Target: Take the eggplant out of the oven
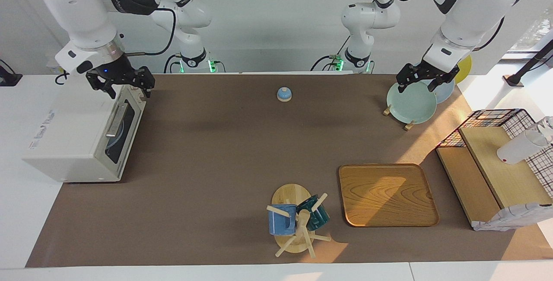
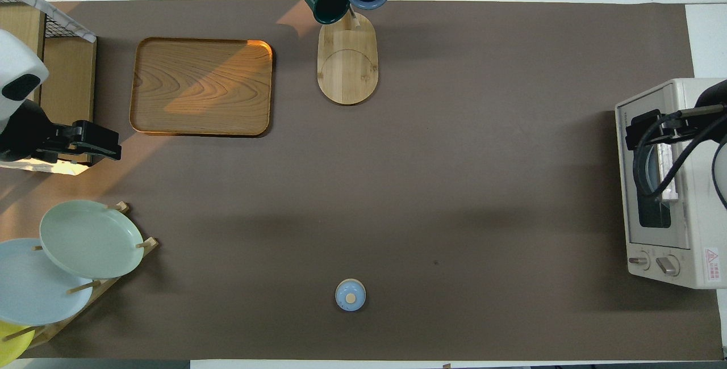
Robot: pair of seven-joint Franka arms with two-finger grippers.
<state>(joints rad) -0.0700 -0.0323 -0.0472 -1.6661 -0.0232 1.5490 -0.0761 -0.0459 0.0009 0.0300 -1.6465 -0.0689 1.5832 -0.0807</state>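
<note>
Oven sits at the right arm's end of the table, door shut; metal bar handle runs along the door's upper edge. Eggplant not visible in either view; presumably inside, where only a bluish round shape shows through the glass. Right gripper hangs above the oven door, by the handle's end farther from the robots, at about 12 o'clock from the handle, fingers spread, holding nothing. Left gripper waits beside the plate rack, fingers apart, empty. Step in hand, as judged: open the door. Best to straddle the bar mid-length, then pull outward and down along the hinge arc. Facing view shows the handle and glass clearly; overhead view adds the control knobs, while the right arm's cable hides part of the door.
</note>
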